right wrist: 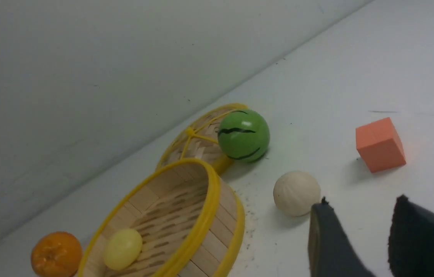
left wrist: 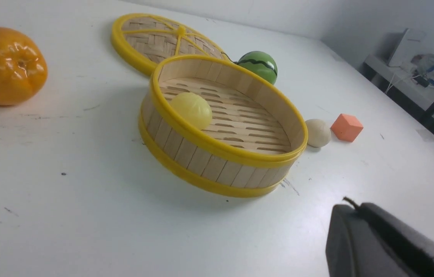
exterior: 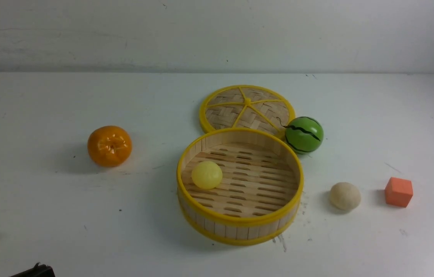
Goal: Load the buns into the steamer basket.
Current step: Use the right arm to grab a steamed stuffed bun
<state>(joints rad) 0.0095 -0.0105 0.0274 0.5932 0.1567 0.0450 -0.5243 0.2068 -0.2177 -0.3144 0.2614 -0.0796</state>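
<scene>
The right gripper [right wrist: 362, 200] is held spread and empty, the cream-beige bun [right wrist: 296, 193] well beyond its fingertips. The pale yellow bun [right wrist: 123, 249] is seen beyond, inside the steamer basket [right wrist: 217, 240].

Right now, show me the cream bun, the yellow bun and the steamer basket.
cream-beige bun [exterior: 345, 196]: front view, centre of the ball.
pale yellow bun [exterior: 206, 175]: front view, centre of the ball.
steamer basket [exterior: 240, 231]: front view, slat wall nearest the camera.
</scene>
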